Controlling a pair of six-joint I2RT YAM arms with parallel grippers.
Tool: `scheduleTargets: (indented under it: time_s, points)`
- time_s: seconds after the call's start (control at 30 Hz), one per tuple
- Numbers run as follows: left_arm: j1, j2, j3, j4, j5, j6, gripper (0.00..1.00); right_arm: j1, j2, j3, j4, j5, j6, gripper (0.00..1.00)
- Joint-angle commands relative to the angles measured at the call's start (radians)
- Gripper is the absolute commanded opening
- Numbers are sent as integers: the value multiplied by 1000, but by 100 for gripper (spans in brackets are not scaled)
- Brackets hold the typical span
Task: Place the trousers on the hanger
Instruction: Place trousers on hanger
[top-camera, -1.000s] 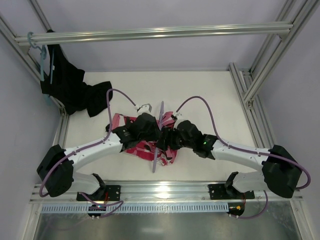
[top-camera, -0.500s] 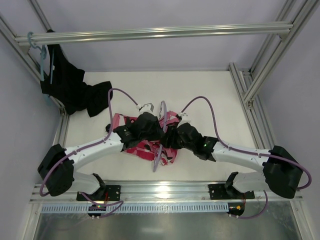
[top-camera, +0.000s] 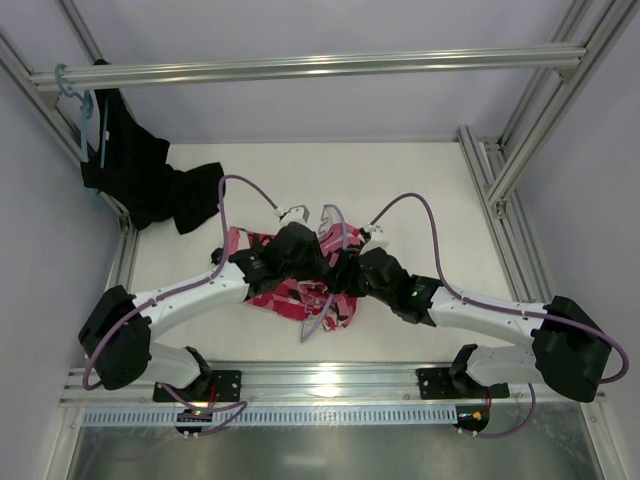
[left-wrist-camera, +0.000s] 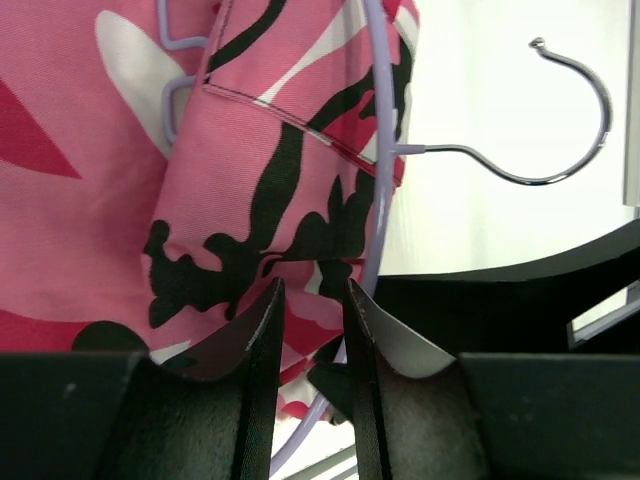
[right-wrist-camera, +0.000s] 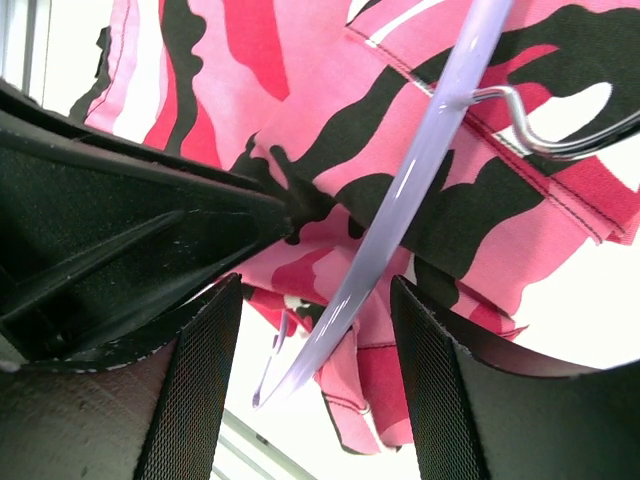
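Two arms meet at table (top-camera: 420, 190) centre over one pair of trousers (left-wrist-camera: 120, 150), bunched there. One pale lilac hanger (right-wrist-camera: 420, 170) lies across fabric, single metal hook (left-wrist-camera: 548, 183) clear of cloth. Left gripper (left-wrist-camera: 308, 290): jaws nearly together, pinching no fabric, hanger bar just beside one finger. Right gripper (right-wrist-camera: 315, 285): jaws spread, hanger bar passing between, untouched. Back left: one black garment (top-camera: 140, 180) on one teal hanger (top-camera: 82, 110).
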Motion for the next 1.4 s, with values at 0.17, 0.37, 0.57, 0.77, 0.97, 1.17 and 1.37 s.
scheduleTargets:
  time_s: [0.17, 0.37, 0.57, 0.77, 0.97, 1.17, 1.37]
  points:
    - [122, -45, 33, -111, -8, 106, 40, 1, 27, 29, 48, 105, 22, 63]
    - [264, 1, 41, -51, 278, 235, 57, -13, 46, 43, 61, 149, 33, 57]
    - [303, 144, 77, 15, 431, 295, 65, -16, 93, 81, 75, 180, 39, 53]
    - [305, 290, 136, 76, 546, 316, 69, -29, 129, 95, 72, 223, 61, 49]
    - [305, 377, 144, 153, 632, 282, 51, -48, 127, 83, 69, 283, 87, 29]
    - [305, 333, 192, 14, 594, 288, 2, -91, 119, 46, 66, 284, 133, 4]
    - [305, 221, 211, -132, 420, 295, 0, -97, 123, 17, 66, 281, 196, 4]
